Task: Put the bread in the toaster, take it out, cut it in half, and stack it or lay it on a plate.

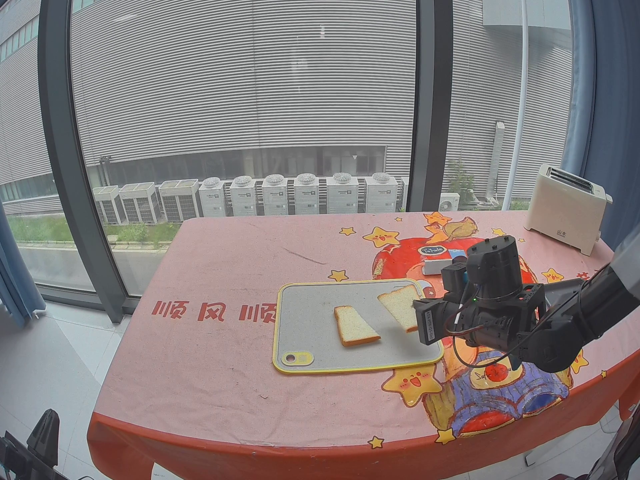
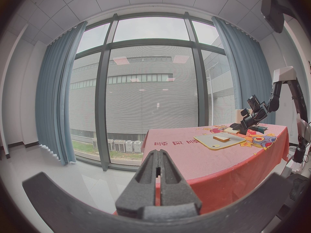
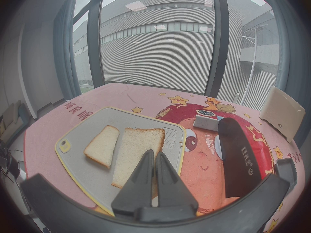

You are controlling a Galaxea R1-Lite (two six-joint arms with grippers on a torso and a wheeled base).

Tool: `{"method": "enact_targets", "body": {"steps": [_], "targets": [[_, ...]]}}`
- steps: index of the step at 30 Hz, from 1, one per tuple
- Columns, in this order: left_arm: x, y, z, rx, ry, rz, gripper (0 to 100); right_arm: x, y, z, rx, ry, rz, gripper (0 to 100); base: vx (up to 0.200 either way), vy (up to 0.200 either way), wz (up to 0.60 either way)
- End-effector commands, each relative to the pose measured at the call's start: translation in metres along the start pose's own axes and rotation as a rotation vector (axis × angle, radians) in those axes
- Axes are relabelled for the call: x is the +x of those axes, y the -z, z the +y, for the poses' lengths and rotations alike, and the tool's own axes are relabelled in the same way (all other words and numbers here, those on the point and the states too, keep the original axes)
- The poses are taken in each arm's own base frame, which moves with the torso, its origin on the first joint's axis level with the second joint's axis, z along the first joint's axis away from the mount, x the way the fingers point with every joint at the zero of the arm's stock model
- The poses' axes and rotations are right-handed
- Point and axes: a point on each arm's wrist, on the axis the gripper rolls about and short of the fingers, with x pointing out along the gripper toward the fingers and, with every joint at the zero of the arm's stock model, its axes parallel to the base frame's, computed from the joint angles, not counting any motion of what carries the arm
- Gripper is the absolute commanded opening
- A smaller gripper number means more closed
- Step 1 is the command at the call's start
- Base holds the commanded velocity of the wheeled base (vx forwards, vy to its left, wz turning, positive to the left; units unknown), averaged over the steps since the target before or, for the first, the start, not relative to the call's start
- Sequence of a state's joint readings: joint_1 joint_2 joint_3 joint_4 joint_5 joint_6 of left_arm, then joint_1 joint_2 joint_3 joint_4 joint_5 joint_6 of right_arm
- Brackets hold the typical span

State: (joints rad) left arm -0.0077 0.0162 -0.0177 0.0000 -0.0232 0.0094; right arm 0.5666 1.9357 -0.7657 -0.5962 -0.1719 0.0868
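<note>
Where the right gripper (image 3: 154,152) pinches, there sits the bread half (image 3: 137,152).

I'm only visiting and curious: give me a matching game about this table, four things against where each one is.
Things: 1 toaster; 2 knife; 3 left bread half; 4 right bread half.
Places: a flat on the cutting board; b in the shut right gripper; c far right corner of the tablecloth; d on the tablecloth beside the board.
Pairs: 1-c, 2-d, 3-a, 4-b.
</note>
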Motion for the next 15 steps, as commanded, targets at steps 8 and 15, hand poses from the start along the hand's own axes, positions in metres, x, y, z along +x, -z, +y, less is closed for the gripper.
{"method": "enact_targets", "body": {"steps": [8,15], "targets": [[0.000,0.005,0.000,0.000,0.000,0.001,0,-0.035,-0.014,-0.004,0.024,-0.010,-0.083,0,0.000,0.000,0.00],[0.000,0.005,0.000,0.000,0.000,0.001,0,-0.070,-0.023,-0.016,0.091,-0.004,-0.150,0,0.000,0.000,0.00]]}}
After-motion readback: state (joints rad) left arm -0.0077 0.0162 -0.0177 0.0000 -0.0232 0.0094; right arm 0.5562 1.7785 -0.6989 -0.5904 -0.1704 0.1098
